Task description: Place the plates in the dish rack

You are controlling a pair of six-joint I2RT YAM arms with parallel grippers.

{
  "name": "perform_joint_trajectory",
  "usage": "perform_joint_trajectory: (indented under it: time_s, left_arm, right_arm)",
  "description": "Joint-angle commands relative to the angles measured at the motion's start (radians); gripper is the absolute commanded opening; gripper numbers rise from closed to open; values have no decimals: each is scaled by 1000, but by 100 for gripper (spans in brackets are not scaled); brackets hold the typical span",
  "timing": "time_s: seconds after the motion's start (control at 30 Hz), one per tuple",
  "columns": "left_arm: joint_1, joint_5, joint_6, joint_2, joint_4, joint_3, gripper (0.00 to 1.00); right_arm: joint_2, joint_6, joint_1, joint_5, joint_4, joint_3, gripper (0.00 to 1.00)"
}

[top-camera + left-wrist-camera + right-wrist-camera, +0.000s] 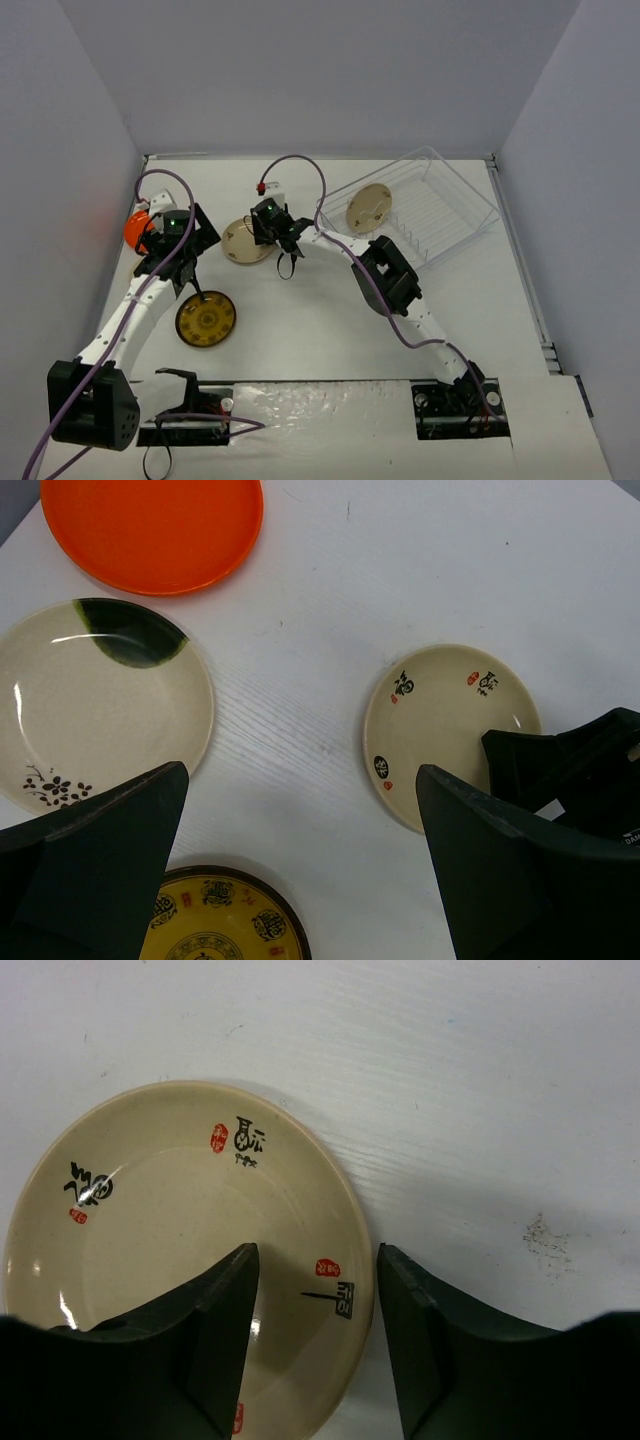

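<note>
A cream plate with black and red marks (170, 1210) lies flat on the white table (320, 330). My right gripper (318, 1290) straddles its right rim, one finger (225, 1310) over the plate's inside and the other outside, with small gaps on both sides. From above, this plate (240, 242) sits left of the right gripper (277, 233). My left gripper (300, 790) hangs open and empty over bare table among the plates. Around it lie an orange plate (150, 525), a cream plate with a dark green patch (95, 705) and a yellow plate with a dark brown rim. Another cream plate (369, 208) stands in the clear dish rack (445, 215).
The dish rack sits at the back right, its thin dividers to the right of the standing plate. Grey walls enclose the table on three sides. Purple cables loop over both arms. The left arm covers part of the orange plate (134, 228) in the top view.
</note>
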Motion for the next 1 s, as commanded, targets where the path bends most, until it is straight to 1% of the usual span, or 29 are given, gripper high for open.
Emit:
perform_joint_trajectory:
  time_s: [0.0, 0.1, 0.2, 0.27, 0.33, 0.37, 0.43, 0.53, 0.67, 0.7, 0.73, 0.77, 0.83, 0.93, 0.97]
  left_arm:
    - [7, -18, -16, -46, 49, 1, 97]
    - [6, -21, -17, -47, 49, 1, 97]
    - [7, -21, -18, -49, 48, 0, 97]
    - [5, -21, -18, -50, 46, 0, 97]
    - [7, -24, -18, -52, 45, -1, 97]
    - [7, -24, -18, -53, 45, -1, 97]
    - [7, -23, -20, -53, 43, -1, 97]
    - [5, -25, -20, -54, 41, -1, 97]
    - [7, -33, -20, -59, 29, 3, 97]
    - [7, -36, -20, -65, 29, 3, 97]
    - [7, -38, -20, -68, 31, 0, 97]
    - [7, -44, -20, -73, 31, -1, 97]
    - [7, -53, -20, -78, 29, -5, 97]
    - [8, -68, -18, -86, 18, -6, 97]
    - [8, -80, -19, -90, 11, -6, 97]
  right_arm:
    - [-28, 48, -6, -8, 24, -10, 43]
    - [-36, 64, -7, -10, 24, -27, 38]
    - [-48, 93, -10, -5, 30, -53, 31]
    - [-59, 108, -16, -8, 43, -78, 18]
    - [-71, 126, -22, -9, 55, -99, 2]
    - [-82, 129, -25, -12, 64, -109, 0]
    - [-104, 119, -29, -22, 116, -148, 0]
    - [-168, 30, -30, -44, 221, -214, 0]
    - [-306, -169, -43, -37, 377, -320, 0]
    - [-365, -251, -48, -39, 408, -339, 0]
    - [-399, -295, -55, -45, 463, -357, 0]
    - [-451, -368, -69, -67, 503, -384, 0]
    - [-520, -463, -90, -124, 542, -418, 0]
    - [-618, -560, -126, -214, 615, -471, 0]
    - [-677, -643, -147, -271, 619, -491, 0]
